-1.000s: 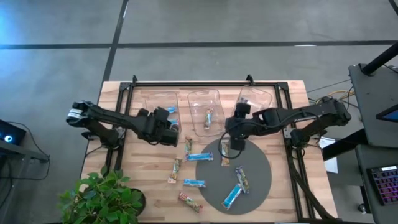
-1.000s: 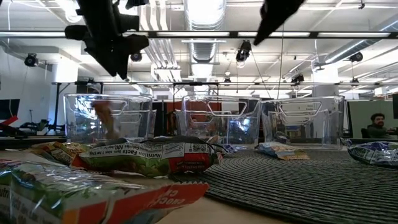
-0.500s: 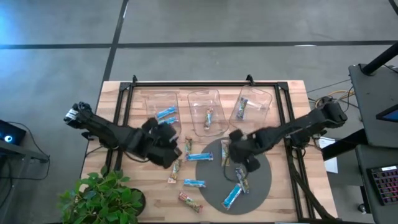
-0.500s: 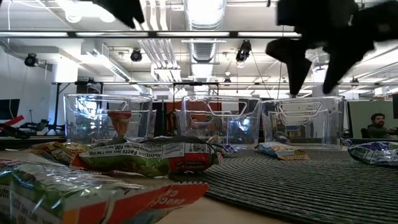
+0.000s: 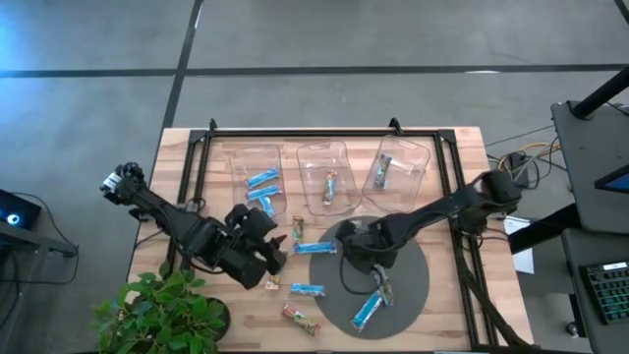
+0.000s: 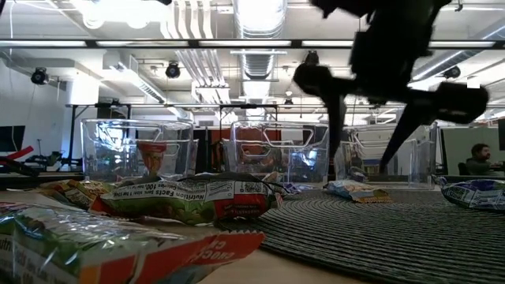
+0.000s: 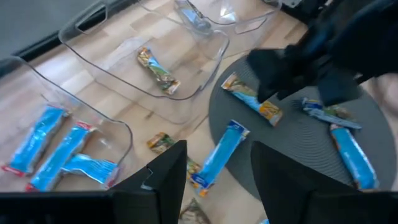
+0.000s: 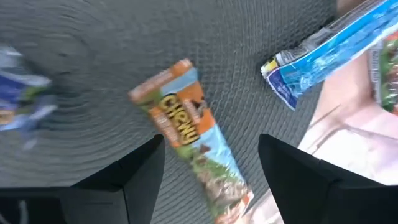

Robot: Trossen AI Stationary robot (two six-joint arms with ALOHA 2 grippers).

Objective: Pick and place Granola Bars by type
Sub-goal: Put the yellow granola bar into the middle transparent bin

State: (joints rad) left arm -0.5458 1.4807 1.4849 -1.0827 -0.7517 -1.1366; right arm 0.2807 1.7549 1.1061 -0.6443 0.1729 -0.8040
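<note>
Three clear bins stood in a row at the back of the counter (image 5: 462, 295). The left bin (image 5: 257, 169) held three blue bars (image 5: 261, 178), lying side by side in the left wrist view. The middle bin (image 5: 327, 175) held one multicoloured bar (image 5: 330, 186), and the right bin (image 5: 403, 162) held one bar (image 5: 381, 172) whose colours were hard to tell. The other bars lay loose: a blue bar (image 5: 315, 248) at the edge of the round grey mat (image 5: 413, 285), an orange-and-blue bar (image 8: 189, 134) on the mat, a long blue bar (image 5: 368, 311) and a dark bar (image 5: 381, 283) nearer the front of the mat, and several more on the bare wood, among them a blue one (image 5: 307, 289) and a reddish one (image 5: 300, 320). The right gripper (image 5: 356, 254) hung low over the mat just above the orange-and-blue bar, jaws spread wide and released, gripping nothing. The left gripper (image 5: 263, 251) hovered over the wood in front of the left bin, jaws parted and empty.
</note>
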